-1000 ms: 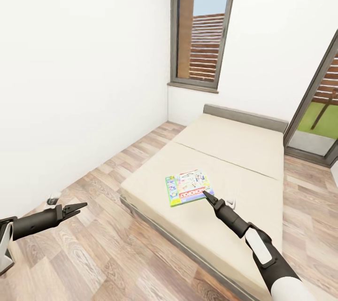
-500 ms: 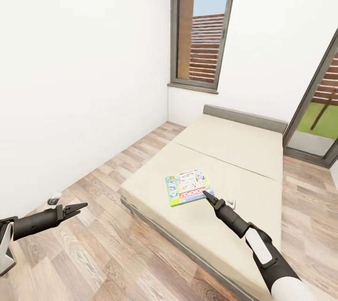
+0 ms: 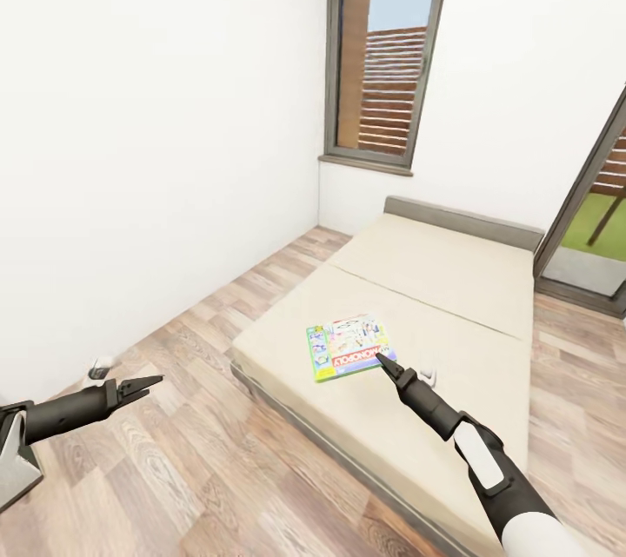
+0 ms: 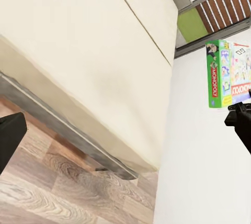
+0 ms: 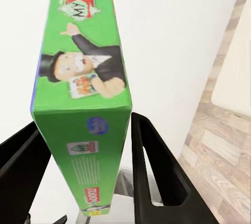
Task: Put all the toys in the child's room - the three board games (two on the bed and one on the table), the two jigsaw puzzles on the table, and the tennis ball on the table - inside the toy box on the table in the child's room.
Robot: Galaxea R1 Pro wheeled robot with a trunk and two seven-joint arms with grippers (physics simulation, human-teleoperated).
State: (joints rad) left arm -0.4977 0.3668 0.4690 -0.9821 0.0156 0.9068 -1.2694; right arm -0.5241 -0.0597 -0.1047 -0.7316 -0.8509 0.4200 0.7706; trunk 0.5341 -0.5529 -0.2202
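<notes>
My right gripper [image 3: 382,358] is closed on one edge of the white-and-green board game [image 3: 347,347], and in the right wrist view the box [image 5: 83,93] sits between my two fingers [image 5: 151,177]. The box hangs above the bed [image 3: 452,279], near its foot end. I judge it stiff and light, but wide and flat, so it can swing or slip from such a narrow hold on the smooth cardboard; a grip deeper on the edge seems safer. My left gripper [image 3: 143,384] is empty over the wood floor [image 3: 217,461], its jaws a little apart.
</notes>
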